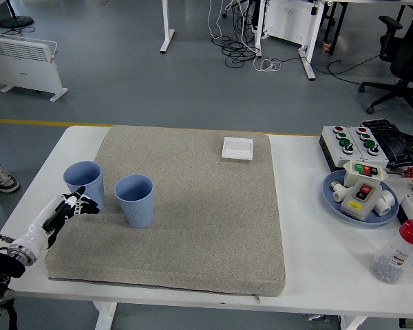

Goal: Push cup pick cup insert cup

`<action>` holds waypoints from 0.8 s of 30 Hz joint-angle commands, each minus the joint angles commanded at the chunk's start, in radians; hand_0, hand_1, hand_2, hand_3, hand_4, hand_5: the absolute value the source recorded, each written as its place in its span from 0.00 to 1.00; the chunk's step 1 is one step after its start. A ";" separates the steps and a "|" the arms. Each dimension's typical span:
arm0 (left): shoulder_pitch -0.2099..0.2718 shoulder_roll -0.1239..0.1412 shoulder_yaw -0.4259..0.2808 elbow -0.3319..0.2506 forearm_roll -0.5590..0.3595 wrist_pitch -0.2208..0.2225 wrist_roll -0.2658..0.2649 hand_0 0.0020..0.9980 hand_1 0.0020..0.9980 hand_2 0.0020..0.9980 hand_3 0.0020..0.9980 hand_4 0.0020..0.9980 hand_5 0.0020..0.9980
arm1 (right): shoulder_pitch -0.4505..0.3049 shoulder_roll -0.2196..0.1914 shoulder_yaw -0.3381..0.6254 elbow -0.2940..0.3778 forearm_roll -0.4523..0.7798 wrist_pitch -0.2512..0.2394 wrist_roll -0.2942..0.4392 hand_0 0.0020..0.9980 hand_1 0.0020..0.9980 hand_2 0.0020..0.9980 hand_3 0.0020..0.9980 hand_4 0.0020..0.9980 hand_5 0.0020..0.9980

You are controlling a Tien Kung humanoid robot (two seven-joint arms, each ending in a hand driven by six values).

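Observation:
Two light blue ribbed cups stand upright on the grey mat [193, 206]. The left cup [83, 181] is at the mat's left edge, the right cup [135, 199] a short gap beside it. My left hand [72, 208] comes in from the lower left, its fingers stretched out and holding nothing. Its fingertips [87, 205] reach the near lower side of the left cup; I cannot tell if they touch it. My right hand is out of view.
A white switch plate [237, 148] lies at the mat's far edge. At the right stand a button box [354, 143], a blue plate [337, 201] with switch parts, and a red-capped bottle [399, 253].

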 joint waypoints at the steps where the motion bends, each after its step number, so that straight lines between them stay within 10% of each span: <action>1: -0.008 0.000 0.008 0.013 -0.006 -0.002 -0.004 0.73 0.55 0.47 0.44 0.58 1.00 | 0.000 0.000 0.000 0.000 -0.001 0.000 -0.001 0.75 0.70 0.68 0.58 0.18 0.54; 24: -0.101 0.006 0.116 0.139 -0.047 -0.009 -0.030 0.78 0.56 0.47 0.44 0.59 1.00 | -0.007 0.005 -0.007 0.000 -0.003 0.000 -0.006 0.75 0.70 0.68 0.58 0.18 0.54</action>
